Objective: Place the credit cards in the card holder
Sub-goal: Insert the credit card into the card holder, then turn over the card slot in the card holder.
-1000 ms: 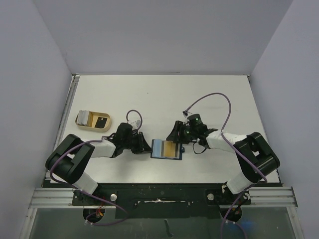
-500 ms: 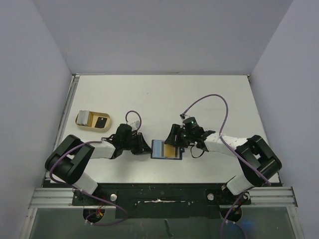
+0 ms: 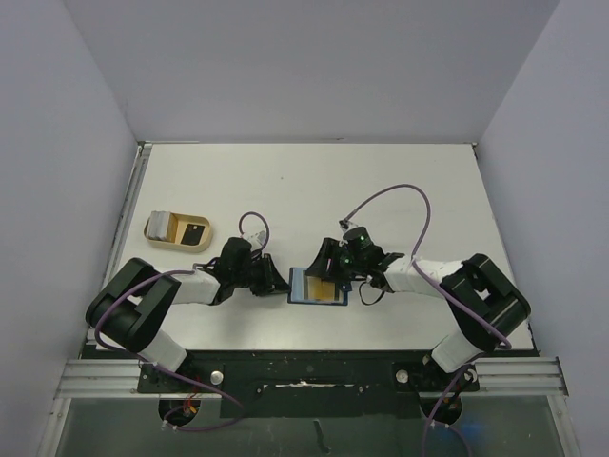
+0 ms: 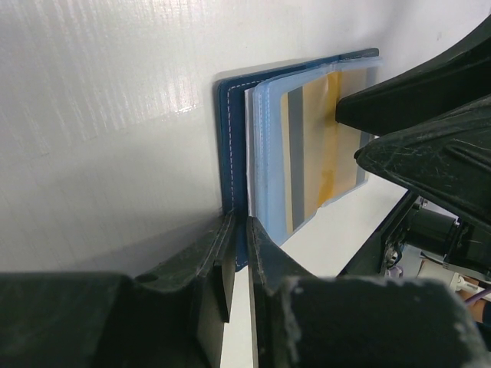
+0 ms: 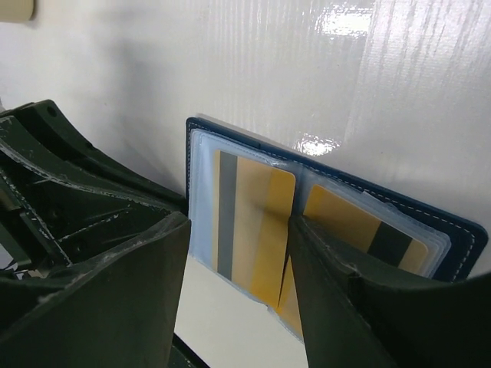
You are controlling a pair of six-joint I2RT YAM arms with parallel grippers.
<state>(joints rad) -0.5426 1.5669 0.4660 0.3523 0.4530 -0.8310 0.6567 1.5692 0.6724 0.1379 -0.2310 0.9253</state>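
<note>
The navy card holder (image 3: 297, 286) lies open on the table, its clear blue sleeves up. My left gripper (image 3: 284, 282) is shut on the holder's left cover edge (image 4: 228, 153); the jaws pinch the navy flap (image 4: 238, 239). A tan/gold credit card (image 5: 253, 222) with a grey stripe sits in the left sleeve, and it also shows in the left wrist view (image 4: 322, 146). My right gripper (image 5: 238, 299) stands open above the holder (image 5: 196, 153), its right fingertip (image 5: 307, 238) against that card's right edge. A second gold card (image 5: 345, 222) shows in the right sleeve. A black card (image 3: 194, 231) lies in the tray.
A beige shallow tray (image 3: 152, 233) stands at the left of the table, with a pale block (image 3: 162, 225) in it beside the black card. The two grippers face each other over the holder. White walls close the table on three sides.
My right gripper has moved left over the holder with its jaws spreading wider, and the gold card has slid left into the sleeve. The left gripper has kept its hold.
</note>
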